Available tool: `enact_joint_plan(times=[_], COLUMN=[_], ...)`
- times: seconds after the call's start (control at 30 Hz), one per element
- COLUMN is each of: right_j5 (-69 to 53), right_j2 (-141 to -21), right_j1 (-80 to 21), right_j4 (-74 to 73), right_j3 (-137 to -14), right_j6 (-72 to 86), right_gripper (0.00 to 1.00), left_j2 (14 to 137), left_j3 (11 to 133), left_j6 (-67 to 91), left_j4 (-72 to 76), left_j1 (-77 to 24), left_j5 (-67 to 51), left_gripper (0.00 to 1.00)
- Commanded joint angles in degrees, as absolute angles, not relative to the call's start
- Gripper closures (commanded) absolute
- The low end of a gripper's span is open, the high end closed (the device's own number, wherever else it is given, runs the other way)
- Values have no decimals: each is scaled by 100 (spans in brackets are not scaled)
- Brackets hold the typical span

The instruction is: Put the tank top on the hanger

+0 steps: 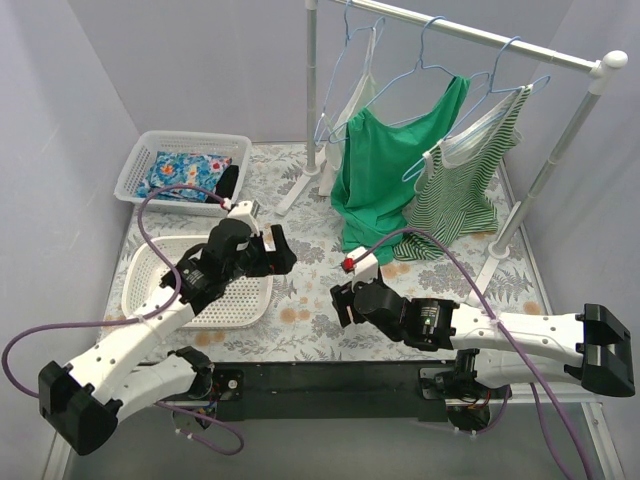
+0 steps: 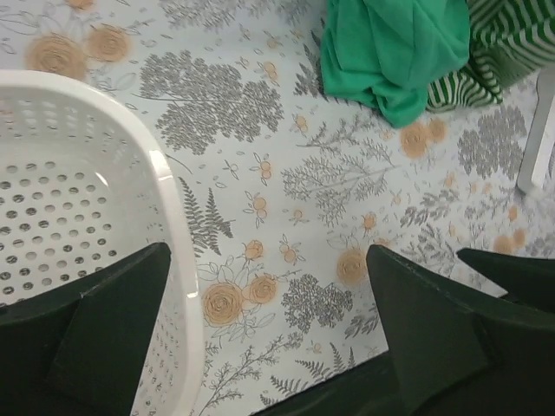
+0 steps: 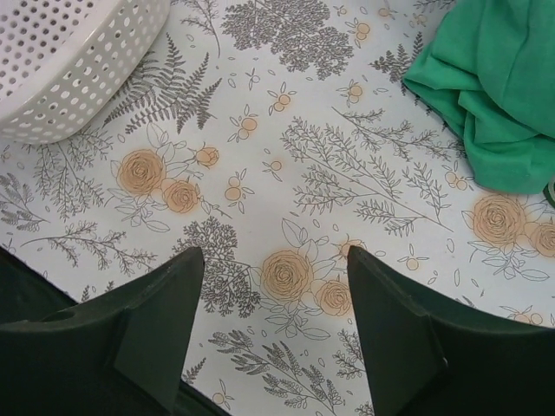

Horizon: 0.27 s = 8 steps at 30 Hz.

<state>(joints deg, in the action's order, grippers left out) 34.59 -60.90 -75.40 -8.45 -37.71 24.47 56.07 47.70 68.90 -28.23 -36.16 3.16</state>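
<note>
Though the green top (image 1: 385, 165) overlaps the tank top (image 1: 347, 118), left claw (image 2: 269, 260) and right claw (image 3: 276, 260) gape wide

The left gripper (image 2: 267, 256) hangs with its jaws wide apart over the flowered bench (image 2: 260, 113). One finger overlaps the basket (image 2: 169, 225). Toward the far edge, the green top (image 2: 390, 52) hangs from a hanger, touching the striped top (image 2: 490, 61).

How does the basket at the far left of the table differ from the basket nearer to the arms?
The far basket looks rectangular with straight edges, while the near basket has rounded corners and round holes. The far basket holds a blue flowered cloth, while the near basket shows no cloth in the part that is visible. Both are white plastic with open, perforated walls.
</note>
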Motion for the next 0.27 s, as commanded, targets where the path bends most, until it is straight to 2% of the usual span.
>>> enact_joint_plan(times=[0.0,0.23], right_j5=[4104,4070], right_j2=[-6100,-6196], right_j1=[-7515,-7506], right_j4=[-554,-554], right_j3=[-4034,-4043], right_j6=[2672,2830], right_gripper=[25,25], left_j2=[4993,4940], left_j3=[4676,4773], left_j6=[7480,7366], left_j4=[-3049,-3191], left_j1=[-3604,-3604], left_j5=[1257,1205], left_gripper=[2,2])
